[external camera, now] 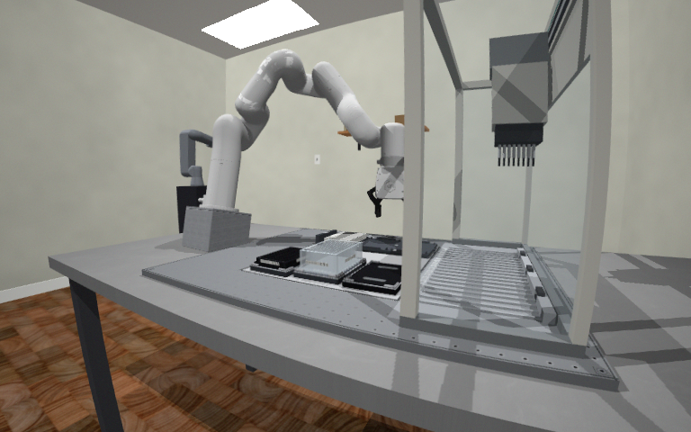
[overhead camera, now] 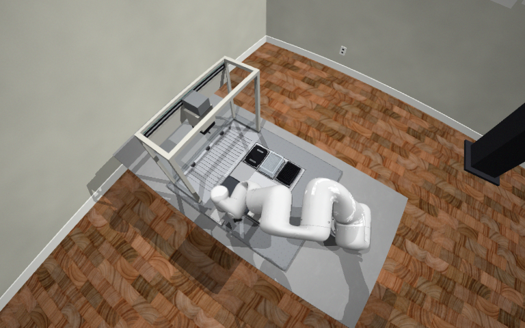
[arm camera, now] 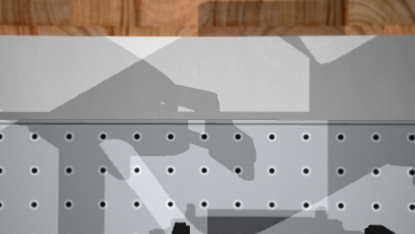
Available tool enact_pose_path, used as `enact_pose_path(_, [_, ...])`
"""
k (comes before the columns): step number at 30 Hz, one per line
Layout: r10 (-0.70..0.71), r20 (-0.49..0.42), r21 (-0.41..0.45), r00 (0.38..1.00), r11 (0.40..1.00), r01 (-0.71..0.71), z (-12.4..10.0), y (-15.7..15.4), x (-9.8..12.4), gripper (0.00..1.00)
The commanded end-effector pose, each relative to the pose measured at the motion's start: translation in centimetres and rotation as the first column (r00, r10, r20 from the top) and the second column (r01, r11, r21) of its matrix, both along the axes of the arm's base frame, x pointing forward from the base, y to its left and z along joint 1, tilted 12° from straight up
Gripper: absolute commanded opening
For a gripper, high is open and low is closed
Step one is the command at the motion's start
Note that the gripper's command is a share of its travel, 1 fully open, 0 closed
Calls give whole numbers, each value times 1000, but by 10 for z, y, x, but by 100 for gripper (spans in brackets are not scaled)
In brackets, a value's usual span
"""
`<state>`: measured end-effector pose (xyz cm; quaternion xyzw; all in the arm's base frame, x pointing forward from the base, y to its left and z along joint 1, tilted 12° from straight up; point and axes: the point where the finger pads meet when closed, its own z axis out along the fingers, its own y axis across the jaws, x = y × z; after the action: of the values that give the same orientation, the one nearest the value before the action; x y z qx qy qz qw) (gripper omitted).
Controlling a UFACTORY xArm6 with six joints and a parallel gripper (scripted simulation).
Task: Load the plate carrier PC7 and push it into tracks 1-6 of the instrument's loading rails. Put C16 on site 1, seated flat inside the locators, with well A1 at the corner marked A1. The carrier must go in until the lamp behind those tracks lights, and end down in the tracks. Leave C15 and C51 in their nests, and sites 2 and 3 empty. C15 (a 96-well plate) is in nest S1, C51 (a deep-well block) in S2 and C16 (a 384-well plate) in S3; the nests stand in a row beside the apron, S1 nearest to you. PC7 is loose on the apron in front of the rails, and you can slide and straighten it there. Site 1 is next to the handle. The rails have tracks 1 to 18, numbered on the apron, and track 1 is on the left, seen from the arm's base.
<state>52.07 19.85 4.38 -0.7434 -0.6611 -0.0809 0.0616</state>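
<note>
My gripper [external camera: 392, 211] [arm camera: 281, 229] is open and empty, raised above the left side of the table; a post hides part of it in the exterior view. The dark carrier PC7 [overhead camera: 230, 183] [external camera: 425, 248] lies on the apron before the rails, partly under the arm in the top view. A pale plate [external camera: 347, 237], apparently C16, is at its handle end; its seating and A1 corner cannot be told. C15 [overhead camera: 289, 173] [external camera: 277, 257], black, is in S1. C51 [overhead camera: 272, 163] [external camera: 331, 258], clear, is in S2. Nest S3 [overhead camera: 256, 156] [external camera: 375, 276] shows no plate.
The rails [overhead camera: 220, 152] [external camera: 479, 280] lie inside a frame of pale posts [overhead camera: 258, 100] [external camera: 412, 167]. A pipetting head [overhead camera: 196, 102] [external camera: 518, 91] hangs over them. The wrist view shows the perforated deck [arm camera: 221, 187] and table edge [arm camera: 253, 78], crossed by shadows. No lit lamp is discernible.
</note>
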Motion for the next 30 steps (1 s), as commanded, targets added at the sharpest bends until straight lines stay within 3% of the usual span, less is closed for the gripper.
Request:
enact_pose_path(1, [-1,5,1,1000,1000,1,9,-1,1,100])
enact_pose_path(30, [0,5,1,1000,1000,0,51,-10,0,100])
